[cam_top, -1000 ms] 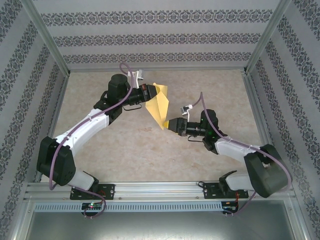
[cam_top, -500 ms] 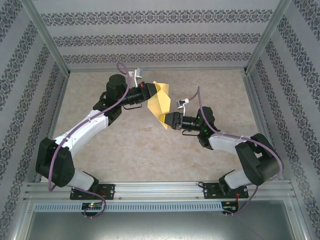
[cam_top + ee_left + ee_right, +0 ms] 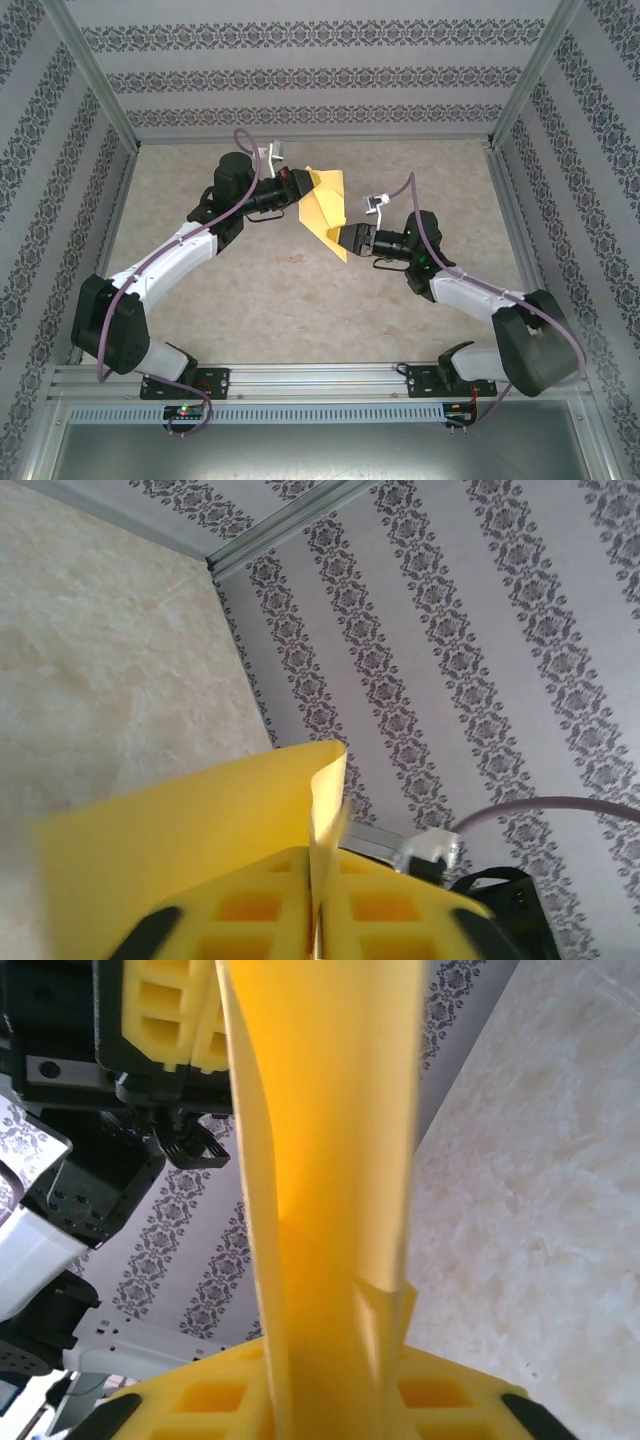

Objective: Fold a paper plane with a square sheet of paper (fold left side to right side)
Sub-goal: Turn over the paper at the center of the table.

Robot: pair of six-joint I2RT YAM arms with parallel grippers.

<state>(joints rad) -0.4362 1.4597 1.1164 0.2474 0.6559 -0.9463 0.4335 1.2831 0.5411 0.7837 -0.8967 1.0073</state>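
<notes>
Yellow paper (image 3: 326, 208): plain, matte, no marks, folded into a narrow tapering shape w/ overlapping layers. Held in mid-air, slanting from wide end at far left to pointed end at near right. Wide end pinched in left gripper (image 3: 303, 192), pointed end in right gripper (image 3: 346, 241). Long crease runs along it; top edge curls slightly.

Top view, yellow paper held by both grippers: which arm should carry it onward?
Likely right: the right gripper pinches the pointed near end of the folded bright-yellow paper sheet, over bare table; the left gripper holds the wide end.
</notes>
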